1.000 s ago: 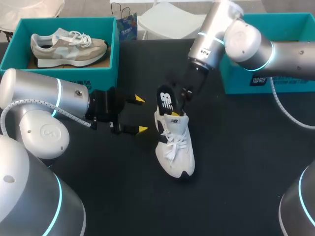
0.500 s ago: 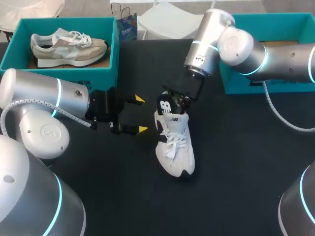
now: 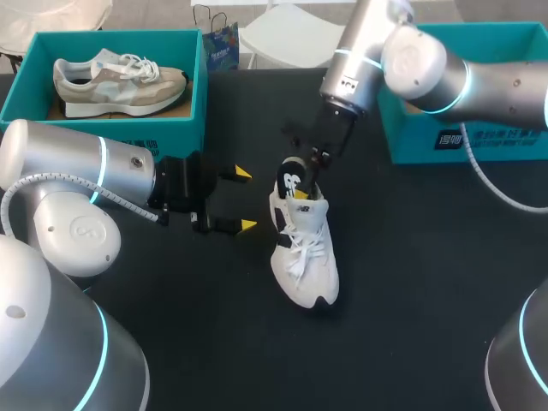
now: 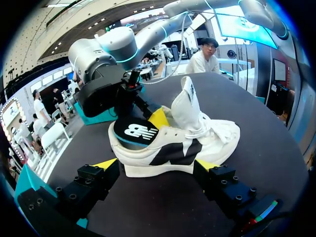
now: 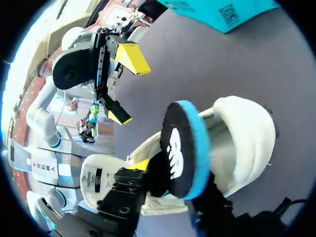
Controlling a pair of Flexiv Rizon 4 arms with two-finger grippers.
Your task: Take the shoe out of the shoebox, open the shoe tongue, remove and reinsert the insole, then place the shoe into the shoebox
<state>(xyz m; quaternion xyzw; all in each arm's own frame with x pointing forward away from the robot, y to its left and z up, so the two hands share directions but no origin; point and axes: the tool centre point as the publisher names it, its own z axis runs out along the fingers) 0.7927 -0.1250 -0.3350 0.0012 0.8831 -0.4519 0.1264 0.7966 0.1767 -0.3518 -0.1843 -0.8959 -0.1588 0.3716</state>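
On dark table (image 3: 411,274), apart from teal shoebox (image 3: 411,141), white shoe (image 3: 306,257) upright on its sole, tongue raised for access. Black insole (image 3: 291,181) half out, between right gripper's partly open fingers, probably for pushing back in. Left gripper (image 3: 245,199) just beside, jaws wide, empty.

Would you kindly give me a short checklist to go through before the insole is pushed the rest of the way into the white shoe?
1. Right hand shut on the heel end of the insole: not ok; its fingers are partly open.
2. Tongue raised, clear of the opening: ok.
3. Shoe upright on its sole on the table: ok.
4. Shoe braced against shifting: not ok; the left hand is open beside it, not touching.
5. Front end of the insole free inside the shoe: cannot tell, hidden.
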